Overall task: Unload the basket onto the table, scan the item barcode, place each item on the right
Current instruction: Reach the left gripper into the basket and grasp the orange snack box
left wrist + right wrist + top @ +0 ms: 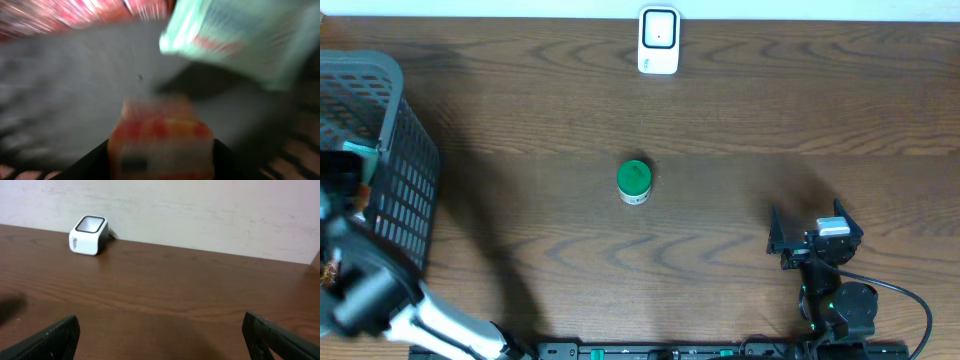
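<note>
Overhead: the left arm (365, 295) was down inside the grey mesh basket (408, 190). The right gripper (810, 225) stood spread wide and empty, with a green-lidded jar (634, 181) ahead to its left and the white scanner (658, 40) farther beyond.

Left wrist, badly blurred: an orange-red box (160, 135), seemingly the item, sat between the left gripper (161, 145) fingers; whether they pinched it I could not tell. A mint-green packet (240, 35) lay beyond it to the right, and a red wrapper (75, 15) beyond to the left.

Right wrist: the scanner sat far ahead and left of the parted fingers.

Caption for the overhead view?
Green-capped jar mid-table, white scanner at far edge, grey basket left, right end effector open.
</note>
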Robot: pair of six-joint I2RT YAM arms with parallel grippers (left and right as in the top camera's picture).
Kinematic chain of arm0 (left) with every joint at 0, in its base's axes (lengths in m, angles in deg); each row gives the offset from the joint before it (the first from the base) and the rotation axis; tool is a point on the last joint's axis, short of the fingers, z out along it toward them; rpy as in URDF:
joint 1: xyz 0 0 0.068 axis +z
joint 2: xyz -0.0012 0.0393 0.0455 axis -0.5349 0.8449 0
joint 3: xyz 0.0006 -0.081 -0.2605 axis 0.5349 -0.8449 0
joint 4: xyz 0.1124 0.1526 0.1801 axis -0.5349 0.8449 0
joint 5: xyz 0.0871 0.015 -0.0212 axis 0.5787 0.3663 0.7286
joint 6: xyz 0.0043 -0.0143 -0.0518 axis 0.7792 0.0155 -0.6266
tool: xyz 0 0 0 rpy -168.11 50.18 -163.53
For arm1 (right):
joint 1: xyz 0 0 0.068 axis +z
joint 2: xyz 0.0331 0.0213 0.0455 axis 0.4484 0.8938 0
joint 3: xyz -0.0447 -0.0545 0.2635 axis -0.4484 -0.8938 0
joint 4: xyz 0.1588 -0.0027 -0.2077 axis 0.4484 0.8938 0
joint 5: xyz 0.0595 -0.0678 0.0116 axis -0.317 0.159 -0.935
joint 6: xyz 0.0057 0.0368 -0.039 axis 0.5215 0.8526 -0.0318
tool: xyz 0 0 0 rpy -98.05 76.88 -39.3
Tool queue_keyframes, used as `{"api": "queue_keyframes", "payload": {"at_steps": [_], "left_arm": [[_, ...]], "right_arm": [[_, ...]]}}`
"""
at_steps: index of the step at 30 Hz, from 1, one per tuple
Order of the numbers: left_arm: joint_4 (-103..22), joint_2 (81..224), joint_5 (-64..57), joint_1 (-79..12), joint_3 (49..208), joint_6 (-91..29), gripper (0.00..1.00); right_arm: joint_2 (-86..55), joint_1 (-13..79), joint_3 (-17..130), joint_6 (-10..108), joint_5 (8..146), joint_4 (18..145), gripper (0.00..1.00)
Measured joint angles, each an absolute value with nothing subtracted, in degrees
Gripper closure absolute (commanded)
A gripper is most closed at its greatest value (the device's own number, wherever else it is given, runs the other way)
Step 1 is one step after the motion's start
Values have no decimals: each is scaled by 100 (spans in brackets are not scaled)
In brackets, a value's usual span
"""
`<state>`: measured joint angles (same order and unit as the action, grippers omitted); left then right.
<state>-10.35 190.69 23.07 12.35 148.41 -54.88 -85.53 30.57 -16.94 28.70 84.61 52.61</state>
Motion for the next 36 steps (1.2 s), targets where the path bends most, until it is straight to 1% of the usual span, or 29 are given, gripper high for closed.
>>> {"api": "queue_keyframes", "payload": {"at_steps": [4, 8, 11, 13, 15, 19, 20, 22, 25, 30, 33, 36], "left_arm": [[-1053, 17486, 2126, 1508, 14941, -5467, 41], [-1027, 16029, 1772, 1312, 15035, -5467, 41], [-1027, 15209, 1619, 745, 15048, -5471, 42], [-1153, 14813, 1639, 190, 15050, -5486, 43], [-1232, 14569, 1709, -286, 15050, -5576, 45], [-1232, 14444, 1866, -1174, 15050, -5751, 44], [-1234, 14490, 1938, -1399, 15050, -5766, 39], [-1223, 14630, 2135, -1696, 15050, -5810, 23], [-1221, 14951, 2447, -1853, 15048, -5843, 14], [-1560, 15266, 2762, -1696, 15033, -5703, 5], [-1921, 15248, 2981, -1373, 15031, -5482, 4], [-1949, 15255, 3215, -850, 15031, -5370, 3]], "right_arm": [[-8553, 3057, -1694, 2870, 8461, 5261, 1], [-8553, 3057, -1694, 2870, 8461, 5259, 1], [-8553, 3057, -1694, 2870, 8461, 5261, 1], [-8553, 3057, -1694, 2870, 8461, 5259, 1], [-8553, 3057, -1694, 2870, 8461, 5261, 1], [-8553, 3057, -1694, 2870, 8461, 5261, 1], [-8553, 3057, -1694, 2870, 8461, 5261, 1], [-8553, 3057, -1694, 2870, 8461, 5261, 1], [-8553, 3057, -1694, 2870, 8461, 5261, 1], [-8553, 3057, -1694, 2870, 8461, 5259, 1], [-8553, 3057, -1694, 2870, 8461, 5261, 1], [-8553, 3057, -1694, 2870, 8461, 5259, 1]]}}
